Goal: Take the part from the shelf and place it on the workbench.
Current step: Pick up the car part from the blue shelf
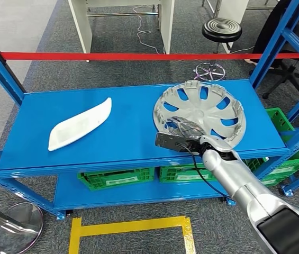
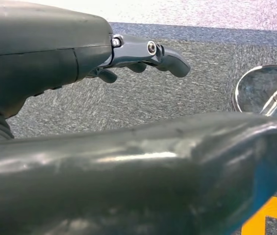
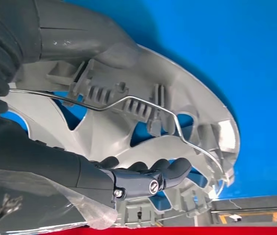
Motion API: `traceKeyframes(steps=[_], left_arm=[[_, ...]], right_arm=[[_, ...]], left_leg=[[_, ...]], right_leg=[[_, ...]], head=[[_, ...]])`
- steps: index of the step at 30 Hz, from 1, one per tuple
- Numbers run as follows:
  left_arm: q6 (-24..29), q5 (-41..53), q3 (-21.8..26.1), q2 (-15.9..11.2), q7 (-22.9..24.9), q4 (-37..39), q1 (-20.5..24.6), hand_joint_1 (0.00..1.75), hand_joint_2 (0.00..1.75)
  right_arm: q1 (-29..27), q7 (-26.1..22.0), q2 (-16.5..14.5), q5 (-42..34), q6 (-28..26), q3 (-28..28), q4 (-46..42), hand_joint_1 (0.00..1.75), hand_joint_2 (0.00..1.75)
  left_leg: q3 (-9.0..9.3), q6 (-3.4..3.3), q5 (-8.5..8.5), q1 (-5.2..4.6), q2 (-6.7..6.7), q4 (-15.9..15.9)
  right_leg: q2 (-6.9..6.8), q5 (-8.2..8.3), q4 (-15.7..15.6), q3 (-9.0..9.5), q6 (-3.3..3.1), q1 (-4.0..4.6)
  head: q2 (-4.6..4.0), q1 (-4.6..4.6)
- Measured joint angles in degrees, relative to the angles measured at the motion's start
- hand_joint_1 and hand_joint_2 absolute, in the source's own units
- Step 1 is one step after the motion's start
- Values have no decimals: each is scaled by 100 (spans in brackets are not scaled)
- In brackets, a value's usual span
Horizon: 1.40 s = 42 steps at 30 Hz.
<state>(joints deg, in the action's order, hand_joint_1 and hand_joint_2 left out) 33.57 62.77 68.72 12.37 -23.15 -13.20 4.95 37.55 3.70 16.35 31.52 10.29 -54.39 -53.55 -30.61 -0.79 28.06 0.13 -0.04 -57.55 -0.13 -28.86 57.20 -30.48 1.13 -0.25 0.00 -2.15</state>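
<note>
Right hand grips the near rim of the silver wheel cover, thumb on one face, dark fingers curled onto the ribbed inner face. In the right wrist view the wheel cover shows its wire ring and clips, with blue shelf surface beyond it. Cover sits on the right part of the blue shelf top, near edge tilted up at the hand; cannot tell if the far edge touches the shelf. Left hand hangs over grey carpet, fingers loosely extended, holding nothing. White curved part lies flat on the left part of the shelf, well apart from the cover. Green crates sit on the lower shelf level. Red barrier tape runs behind the shelf; black stool beyond it. Yellow floor marking in front.
</note>
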Motion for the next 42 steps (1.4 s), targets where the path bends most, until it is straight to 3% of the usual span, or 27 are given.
traceKeyframes(steps=[27, 31, 42], left_arm=[[41, 2, 0, 7, 0, 4, -1, 0, 0], [40, 14, 0, 5, 0, 12, -1, 0, 0], [45, 15, 0, 4, 0, 13, -2, 0, 0]], right_arm=[[-487, 189, 210, 55, -324, -96, -168, 0, 175], [-501, 172, 285, 83, -324, -74, -166, 175, 175], [-600, 86, 587, 101, -316, 136, -245, 175, 175]], left_leg=[[1, 0, 0, 0, 0, 0], [2, 0, 0, 0, 0, -2], [1, -1, 0, -1, 0, -16]], right_leg=[[-1, 0, -2, 0, 0, 0], [-2, 0, -2, 2, 0, 0], [-1, 6, -2, 9, 9, -1]], head=[[0, 0], [0, -1], [0, -1]])
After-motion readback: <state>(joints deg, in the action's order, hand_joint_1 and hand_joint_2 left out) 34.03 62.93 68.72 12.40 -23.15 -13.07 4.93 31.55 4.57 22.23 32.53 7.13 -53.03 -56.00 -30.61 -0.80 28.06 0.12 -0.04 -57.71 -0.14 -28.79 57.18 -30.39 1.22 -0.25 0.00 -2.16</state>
